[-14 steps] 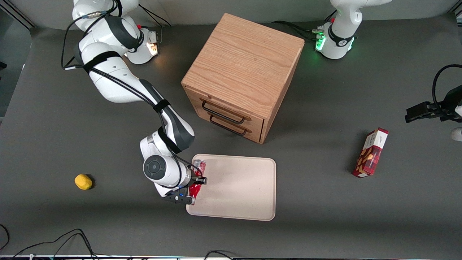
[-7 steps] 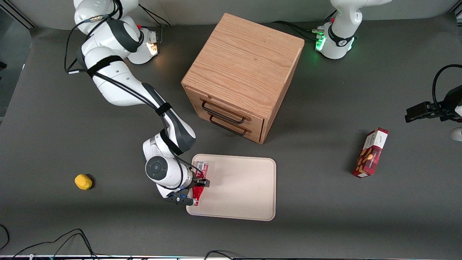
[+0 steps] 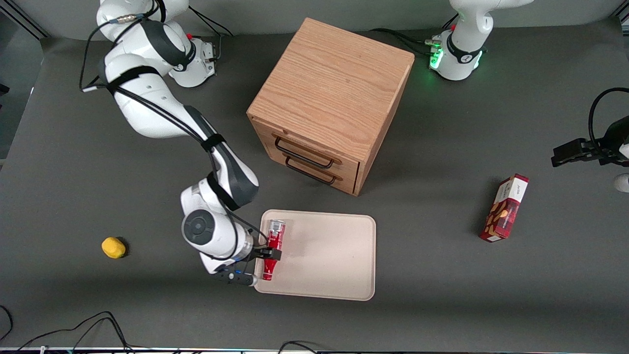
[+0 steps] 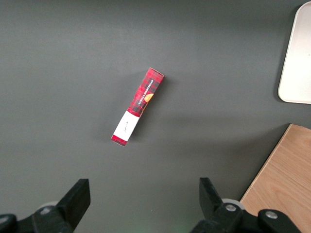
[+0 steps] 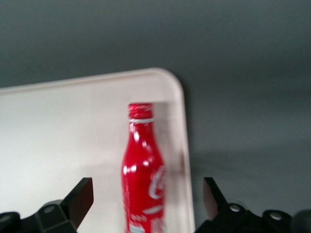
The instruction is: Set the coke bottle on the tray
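Red coke bottle is lying on its side on the cream tray, right along the tray's short edge at the working arm's end, with its clear base pointing toward the wooden drawer cabinet and its cap toward the front camera. In the right wrist view you can see the bottle stretched out flat on the tray, close to the rounded corner, cap pointing away from the camera.

The tool sits just at that same tray edge, hovering over the bottle. Its two fingers are spread wide with the bottle between them and a clear gap on both sides, so it's let go and isn't gripping anything. My guess is the arm came in from its own side and dropped the bottle at the nearest bit of tray it could reach, which is why it ended up hugging the rim rather than sitting in the middle.

So the placing part looks basically done to me. Only worry: a round bottle on its side could roll, though the raised rim next to it should stop it going off.

Other stuff on the worktop: a yellow lemon-ish thing toward the working arm's end, and a red snack box toward the parked arm's end, both well away from the tray.
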